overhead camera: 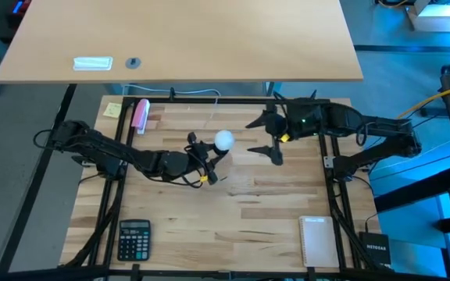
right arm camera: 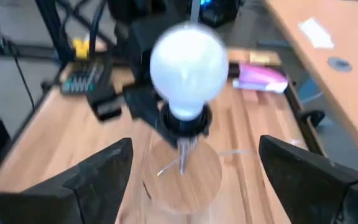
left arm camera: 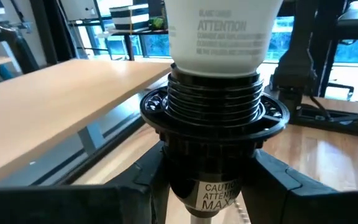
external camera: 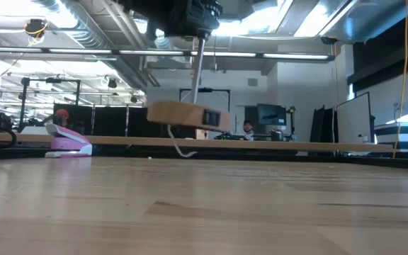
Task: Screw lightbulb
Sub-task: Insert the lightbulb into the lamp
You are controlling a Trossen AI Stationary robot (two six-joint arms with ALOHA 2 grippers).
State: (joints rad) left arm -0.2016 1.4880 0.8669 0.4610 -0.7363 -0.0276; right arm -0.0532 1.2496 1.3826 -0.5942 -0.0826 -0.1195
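At table centre-left, we note the left gripper point(overhead camera: 203, 160) clenched on the black socket point(left arm camera: 213, 134) — lightbulb point(overhead camera: 223, 140) seated in its threads, held off the table. Right gripper point(overhead camera: 265, 136) — jaws spread wide, empty, just beside the bulb.

2 black jointed arms point(overhead camera: 108, 152), yellow tags, green light
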